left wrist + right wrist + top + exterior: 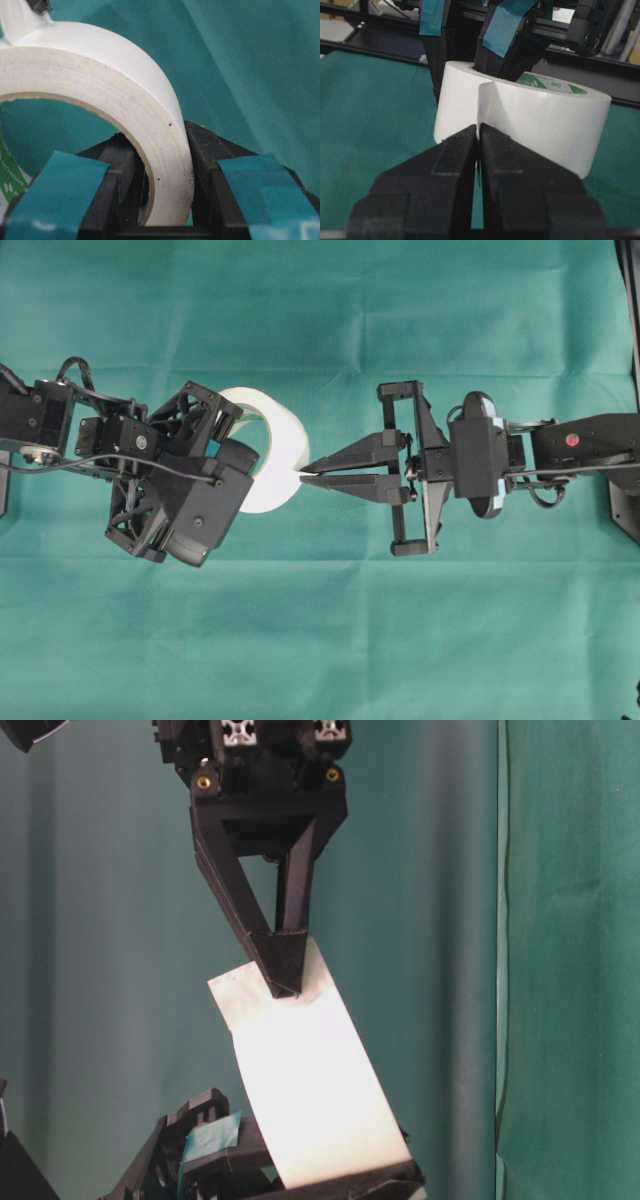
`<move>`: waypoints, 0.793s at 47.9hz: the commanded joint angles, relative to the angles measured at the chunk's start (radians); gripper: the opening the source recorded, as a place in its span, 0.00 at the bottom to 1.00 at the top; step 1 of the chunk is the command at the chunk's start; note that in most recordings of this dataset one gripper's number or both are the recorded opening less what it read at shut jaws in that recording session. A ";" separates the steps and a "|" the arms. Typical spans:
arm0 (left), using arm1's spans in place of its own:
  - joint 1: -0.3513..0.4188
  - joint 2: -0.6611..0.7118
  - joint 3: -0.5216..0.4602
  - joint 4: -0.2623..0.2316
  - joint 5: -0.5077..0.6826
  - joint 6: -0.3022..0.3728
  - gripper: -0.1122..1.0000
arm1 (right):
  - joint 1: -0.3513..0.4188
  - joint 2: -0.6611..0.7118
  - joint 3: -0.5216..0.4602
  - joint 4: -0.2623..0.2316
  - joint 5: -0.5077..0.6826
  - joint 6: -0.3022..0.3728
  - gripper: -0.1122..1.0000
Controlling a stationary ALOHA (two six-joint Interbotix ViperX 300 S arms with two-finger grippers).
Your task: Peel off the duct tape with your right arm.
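Note:
The white duct tape roll (285, 445) is held off the green cloth by my left gripper (238, 445), the one with teal patches, shut across the roll's wall (167, 165). The roll's greenish inner core (547, 84) shows in the right wrist view. My right gripper (305, 472), with plain black pointed fingers, is shut at its tips on the tape's loose tab (482, 102). The tips (479, 131) hold the tab a little out from the roll's outer face (540, 120). In the table-level view the right gripper (285, 985) pinches the upper edge of the tape (320, 1090).
Green cloth (320, 640) covers the table. A black arm base (625, 510) stands at the right edge and a black frame (600, 60) runs behind the left arm. A vertical cloth seam (500, 960) shows at the right of the table-level view.

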 commanded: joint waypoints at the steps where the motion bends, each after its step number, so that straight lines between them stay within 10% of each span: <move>1: 0.021 -0.014 -0.012 0.003 -0.005 -0.018 0.29 | 0.018 -0.009 -0.017 -0.003 -0.012 0.002 0.02; 38: 0.038 -0.003 -0.023 0.003 0.029 -0.086 0.29 | 0.037 -0.009 -0.021 -0.003 -0.012 0.003 0.02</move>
